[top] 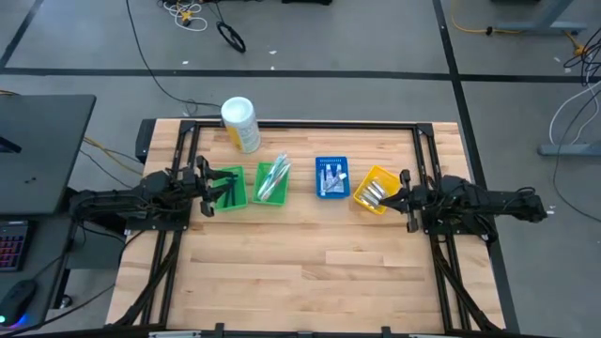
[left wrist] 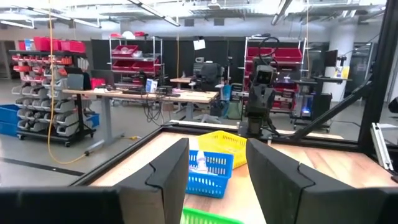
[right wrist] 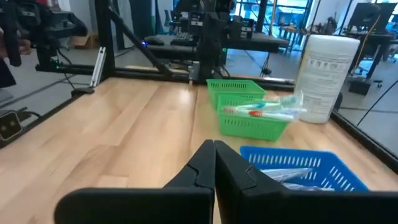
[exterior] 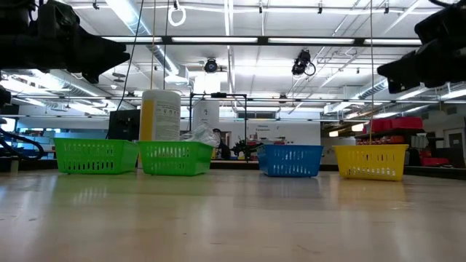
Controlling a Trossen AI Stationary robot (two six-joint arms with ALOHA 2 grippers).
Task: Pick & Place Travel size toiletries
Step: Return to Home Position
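Print shows only on the canister (right wrist: 324, 76): a white label with fine grey lines, too small to read (the low view shows a yellow panel on it). It is a tall cylinder, upright behind the green bins near the far edge of the wood-plank table (top: 310, 272).

Bins are slotted plastic baskets, rectangular, in a row: left green bin (exterior: 95, 156), second green bin (exterior: 175, 159), blue bin (exterior: 290, 161), yellow bin (exterior: 371, 161) (set at an angle in the high view).

All the toiletries lie in bins:
- dark razors (top: 225, 188) in the left green bin
- thin toothbrushes (right wrist: 261, 111) in clear wrap in the second green bin
- white tubes (top: 331, 178) in the blue bin
- silvery pieces (top: 374, 193) in the yellow bin

Left gripper (left wrist: 217, 163) hangs raised at the left green bin's outer edge, fingers spread with a clear gap, holding nothing. Right gripper (right wrist: 214, 154) hangs raised just beside the yellow bin's outer side, fingers pressed together, nothing between them.
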